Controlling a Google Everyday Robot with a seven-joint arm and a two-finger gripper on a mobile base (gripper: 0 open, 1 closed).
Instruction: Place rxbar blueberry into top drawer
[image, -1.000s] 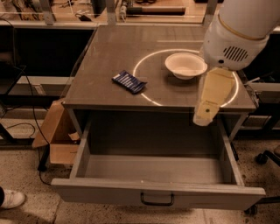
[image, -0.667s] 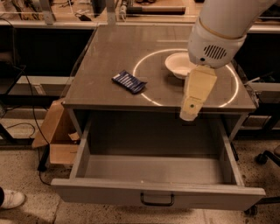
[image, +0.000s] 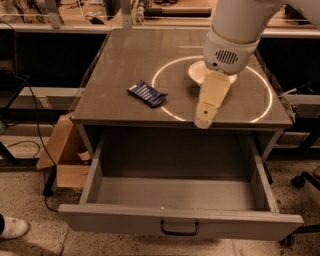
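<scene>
Cream-coloured hand (image: 203, 119) hangs near the rxbar blueberry (image: 147, 93), not touching it; its openness cannot be told.

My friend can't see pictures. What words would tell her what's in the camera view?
A robot's gripper hangs over the front edge of a grey table, just above the open top drawer. The rxbar blueberry lies flat on the tabletop, further left in the picture and untouched. A white bowl sits partly hidden behind the arm.
</scene>
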